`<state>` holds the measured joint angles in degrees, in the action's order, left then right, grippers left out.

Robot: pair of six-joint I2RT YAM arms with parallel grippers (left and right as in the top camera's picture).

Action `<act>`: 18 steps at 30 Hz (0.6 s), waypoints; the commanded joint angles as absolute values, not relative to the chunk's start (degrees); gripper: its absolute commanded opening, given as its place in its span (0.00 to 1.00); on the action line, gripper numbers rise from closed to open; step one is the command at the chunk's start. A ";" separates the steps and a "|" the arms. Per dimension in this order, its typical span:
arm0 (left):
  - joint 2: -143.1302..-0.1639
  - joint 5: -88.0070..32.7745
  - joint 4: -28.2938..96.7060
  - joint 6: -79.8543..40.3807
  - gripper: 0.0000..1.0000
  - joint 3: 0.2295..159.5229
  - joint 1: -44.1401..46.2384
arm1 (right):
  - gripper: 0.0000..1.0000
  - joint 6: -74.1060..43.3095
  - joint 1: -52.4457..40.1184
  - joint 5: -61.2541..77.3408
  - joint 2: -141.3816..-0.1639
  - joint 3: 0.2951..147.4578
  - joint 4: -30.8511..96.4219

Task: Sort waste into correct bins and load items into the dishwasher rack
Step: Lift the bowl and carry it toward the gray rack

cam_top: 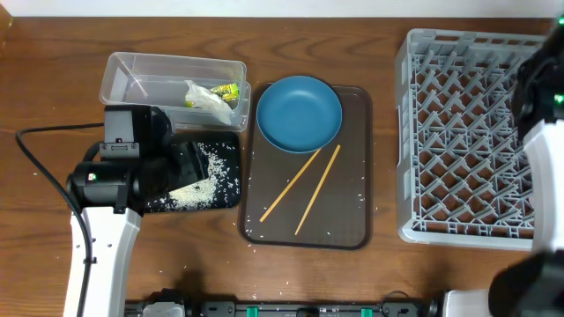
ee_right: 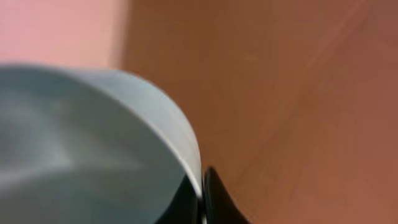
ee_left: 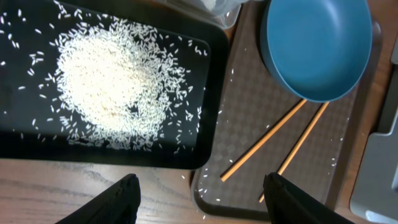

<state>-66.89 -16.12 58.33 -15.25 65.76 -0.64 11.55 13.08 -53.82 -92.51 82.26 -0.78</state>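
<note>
The left gripper (ee_left: 200, 190) hovers over the near edge of the black tray (ee_left: 214, 93), its fingers (ee_left: 118, 199) spread well apart with nothing between them. Loose white rice (ee_left: 112, 87) lies heaped on that tray, with stray grains scattered on the brown serving tray (cam_top: 348, 202) just beside it. On the serving tray sit the round blue dish (cam_top: 299, 113) at the far end and the two chopsticks (cam_top: 291, 186), lying slantwise near each other. Behind the black tray, the clear tub (cam_top: 123, 75) holds the yellow-green wrapper (cam_top: 225, 91) and the crumpled tissue (cam_top: 204, 99). The grey rack (cam_top: 467, 132) stands at the right of the table (cam_top: 53, 88). The right gripper (ee_right: 200, 186) is pinched on the thin rim of a pale vessel (ee_right: 93, 143), too blurred to tell bowl from cup.
</note>
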 commanded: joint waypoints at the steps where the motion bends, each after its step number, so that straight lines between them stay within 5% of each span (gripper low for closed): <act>1: -66.98 -15.79 58.48 -15.33 0.66 65.89 -0.84 | 0.01 27.75 17.23 -71.07 -99.66 82.48 -11.53; 7: -66.98 -15.79 59.33 -15.33 0.66 65.91 -0.84 | 0.01 46.00 23.16 -76.79 -111.85 82.48 -31.38; 18: -66.98 -15.79 59.96 -15.35 0.66 65.91 -0.84 | 0.01 42.50 26.48 -76.88 -122.32 82.48 -30.11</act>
